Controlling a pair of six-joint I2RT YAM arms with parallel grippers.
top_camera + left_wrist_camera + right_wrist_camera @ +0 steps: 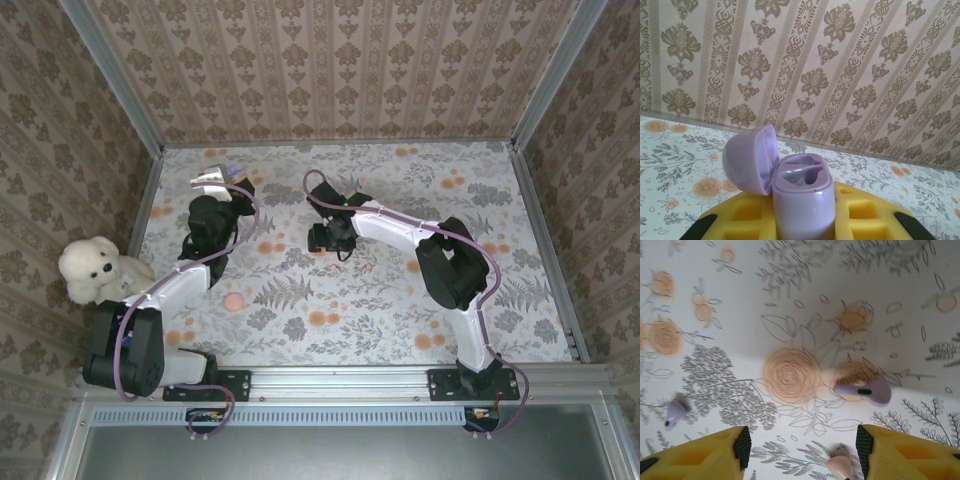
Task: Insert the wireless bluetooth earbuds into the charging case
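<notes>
A white plush toy [92, 268] sits on the left, against the papered side wall. The table [400, 310] wears a pale cloth printed with grey leaves and orange flowers. A small pinkish round thing [232, 302] lies on it, left of the middle. Brown patterned wallpaper [330, 70] lines three sides, with grey metal posts [110, 75] at the back corners. A metal rail [340, 378] runs along the near edge.

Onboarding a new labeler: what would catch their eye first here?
The open lilac charging case, both wells empty, stands between the left arm's yellow fingers. Two lilac earbuds lie apart on the floral table beneath the right arm's spread fingers. A white plush dog sits by the left wall.
</notes>
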